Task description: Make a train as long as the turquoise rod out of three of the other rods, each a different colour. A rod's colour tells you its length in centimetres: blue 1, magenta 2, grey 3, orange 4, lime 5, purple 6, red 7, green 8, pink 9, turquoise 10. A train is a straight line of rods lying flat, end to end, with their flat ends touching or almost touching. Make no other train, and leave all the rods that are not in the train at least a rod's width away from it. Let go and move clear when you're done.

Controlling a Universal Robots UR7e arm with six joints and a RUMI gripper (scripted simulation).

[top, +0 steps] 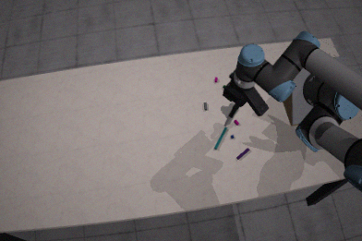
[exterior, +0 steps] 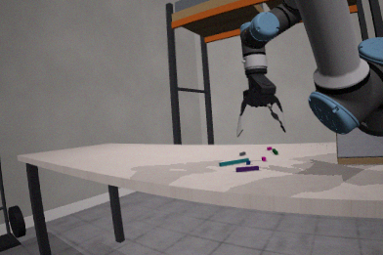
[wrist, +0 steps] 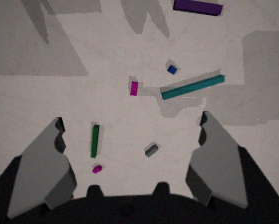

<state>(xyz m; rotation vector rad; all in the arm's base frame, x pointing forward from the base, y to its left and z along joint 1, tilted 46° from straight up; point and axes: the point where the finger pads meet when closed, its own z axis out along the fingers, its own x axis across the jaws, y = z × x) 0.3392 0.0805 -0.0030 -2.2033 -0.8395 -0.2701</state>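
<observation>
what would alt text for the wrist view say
Open two-jaw gripper above seven scattered rods: a long turquoise rod, a purple rod, a green rod, a grey rod, a small blue rod and two short magenta rods.

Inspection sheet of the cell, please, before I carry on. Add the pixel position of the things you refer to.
Surface: pale table [top: 92, 145] [exterior: 122, 163], arm shadows across it
Job's things: turquoise rod [top: 221, 138] [exterior: 234, 162] [wrist: 192, 87], purple rod [top: 243, 154] [exterior: 247, 169] [wrist: 198, 7], green rod [exterior: 275, 151] [wrist: 95, 141], grey rod [top: 205, 106] [exterior: 242, 153] [wrist: 151, 150], blue rod [top: 232, 137] [exterior: 248, 162] [wrist: 172, 69], two magenta rods; all apart, no train
Clutter: nothing seen among the rods
Gripper [top: 230, 116] [exterior: 262, 133] [wrist: 132, 115]: open, empty, above the table
Cables: nothing seen
Surroundings: orange-beamed shelving [exterior: 172, 65], grey wall, tiled floor
</observation>
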